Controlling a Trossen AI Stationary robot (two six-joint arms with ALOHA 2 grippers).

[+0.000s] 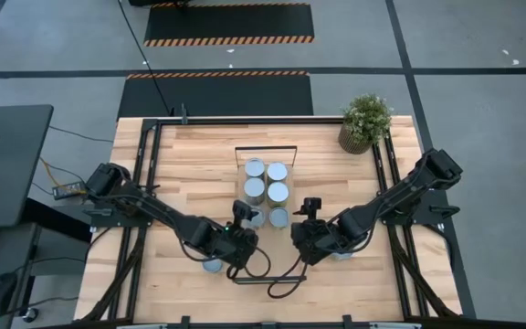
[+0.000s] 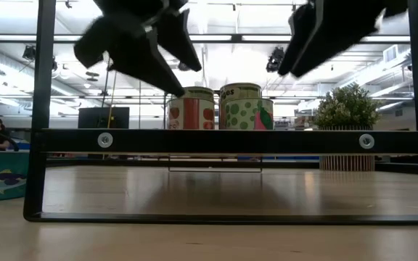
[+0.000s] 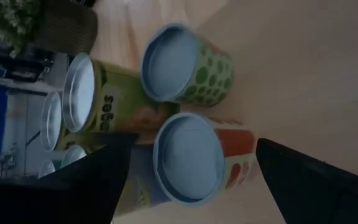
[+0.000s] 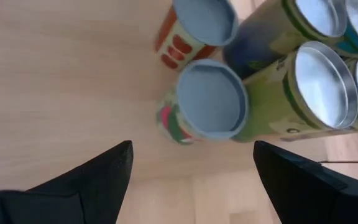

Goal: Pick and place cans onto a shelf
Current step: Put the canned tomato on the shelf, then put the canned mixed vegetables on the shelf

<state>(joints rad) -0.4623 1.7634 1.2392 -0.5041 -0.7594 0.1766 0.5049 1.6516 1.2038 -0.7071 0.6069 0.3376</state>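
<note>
Here the left end effector (image 1: 242, 216) hangs over the middle of the bench (image 1: 190, 164), its two fingers (image 3: 92, 186) spread wide and holding nothing. In the left wrist view a can with an orange-and-white label (image 3: 191, 158) sits between those fingers and a little beyond them, not touched, with a green-spotted can (image 3: 185, 62) just behind it. Seen from above, these two stand on the shelf at the near edge of the cluster, the first one (image 1: 256, 217) right by the left fingertips and the other (image 1: 278, 217) beside it, nearer the right arm. Beneath them stands the shelf (image 1: 266, 153), a low board with a thin black frame, carrying four more cans (image 1: 266, 180) behind them in a two-by-two block, their silvery tops touching or almost touching. The low view shows two of the cans (image 2: 220, 107) level with a black rail, and both end effectors just above them. One more can (image 1: 212, 265) stands on the bench beneath the left arm, and another is partly hidden under the right arm (image 1: 341, 253). The right end effector (image 1: 310, 212) hovers just right of the cluster, its fingers (image 4: 98, 180) also wide apart and empty; in its wrist view the spotted can (image 4: 210, 102) lies ahead between them, clear of both. A potted plant (image 1: 364, 122) stands at the far right corner.
</note>
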